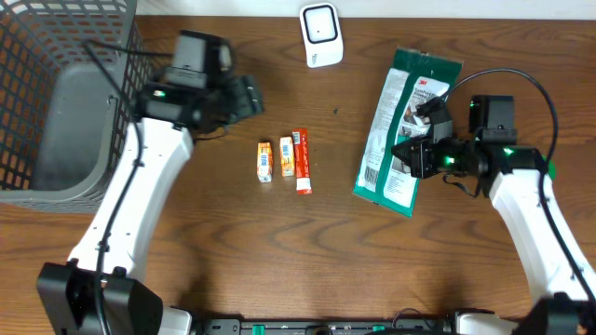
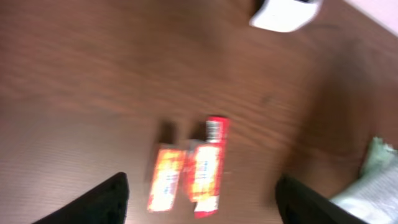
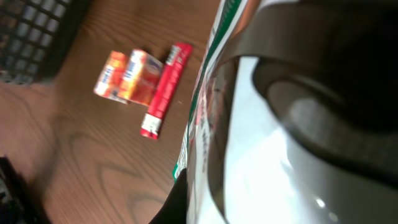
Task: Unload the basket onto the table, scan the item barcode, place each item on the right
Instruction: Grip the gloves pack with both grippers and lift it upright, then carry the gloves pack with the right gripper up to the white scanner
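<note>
A green and white packet [image 1: 403, 130] is held up above the table at the right. My right gripper [image 1: 413, 154] is shut on its lower middle; in the right wrist view the packet [image 3: 249, 143] fills the frame beside one dark finger [image 3: 177, 202]. The white scanner [image 1: 319, 35] stands at the back centre. My left gripper [image 1: 244, 96] hovers open and empty, up and to the left of three small boxes: an orange-white one [image 1: 264, 160], an orange one [image 1: 287, 156] and a red one [image 1: 301, 160]. In the blurred left wrist view all three boxes [image 2: 193, 171] lie between its spread fingers [image 2: 106, 200].
A grey wire basket [image 1: 60, 93] fills the far left corner, close behind the left arm. The right arm's cable loops over the packet's upper right. The scanner [image 2: 285, 12] shows at the top of the left wrist view.
</note>
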Tool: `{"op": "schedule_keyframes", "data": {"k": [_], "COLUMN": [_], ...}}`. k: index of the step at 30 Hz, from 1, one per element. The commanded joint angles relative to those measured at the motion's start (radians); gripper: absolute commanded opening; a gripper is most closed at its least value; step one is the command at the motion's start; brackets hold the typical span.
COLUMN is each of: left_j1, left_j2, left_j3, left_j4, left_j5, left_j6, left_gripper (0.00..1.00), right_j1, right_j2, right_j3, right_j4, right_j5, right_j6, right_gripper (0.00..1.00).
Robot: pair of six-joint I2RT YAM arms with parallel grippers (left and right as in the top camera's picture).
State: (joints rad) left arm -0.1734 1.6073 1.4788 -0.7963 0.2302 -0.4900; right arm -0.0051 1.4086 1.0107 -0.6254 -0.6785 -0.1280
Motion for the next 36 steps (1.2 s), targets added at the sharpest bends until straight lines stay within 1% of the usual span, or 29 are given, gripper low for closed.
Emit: {"op": "schedule_keyframes", "data": {"k": [1, 7, 11, 16, 18, 21, 24, 30, 32, 36], "left_j1": [0.059, 0.138, 0.17, 0.18, 0.18, 0.18, 0.18, 0.18, 0.18, 0.18], "left_j2": [-0.008, -0.008, -0.008, -0.008, -0.008, -0.008, -0.008, -0.008, -0.008, -0.008], "left_j3": [0.0, 0.0, 0.0, 0.0, 0.0, 0.0, 0.0, 0.0, 0.0, 0.0], "left_j4": [-0.029, -0.041, -0.042, -0.042, -0.045, -0.026, -0.026, -0.035, -0.035, -0.035], "left_j5": [-0.006, -0.007, -0.007, -0.007, -0.008, -0.029, -0.079, -0.093, -0.093, -0.093], "left_j6": [0.011, 0.011, 0.011, 0.011, 0.047, 0.133, 0.177, 0.183, 0.183, 0.183], "left_gripper": [0.82, 0.84, 0.84, 0.84, 0.84, 0.84, 0.85, 0.85, 0.85, 0.85], "right_j1": [0.013, 0.018, 0.055, 0.166, 0.215, 0.293, 0.359, 0.465, 0.489, 0.527], "right_j2": [-0.061, -0.158, -0.195, -0.193, -0.193, -0.193, -0.193, -0.192, -0.192, -0.191], "right_j3": [0.005, 0.036, 0.088, 0.219, 0.257, 0.301, 0.317, 0.317, 0.317, 0.317], "right_j4": [0.013, 0.005, -0.063, -0.201, -0.216, -0.216, -0.199, -0.163, -0.151, -0.107], "right_j5": [-0.079, -0.027, 0.098, 0.332, 0.414, 0.518, 0.583, 0.603, 0.608, 0.681], "right_j6": [-0.068, -0.072, -0.121, -0.199, -0.224, -0.277, -0.336, -0.495, -0.514, -0.537], "right_gripper": [0.01, 0.01, 0.01, 0.01, 0.01, 0.01, 0.01, 0.01, 0.01, 0.01]}}
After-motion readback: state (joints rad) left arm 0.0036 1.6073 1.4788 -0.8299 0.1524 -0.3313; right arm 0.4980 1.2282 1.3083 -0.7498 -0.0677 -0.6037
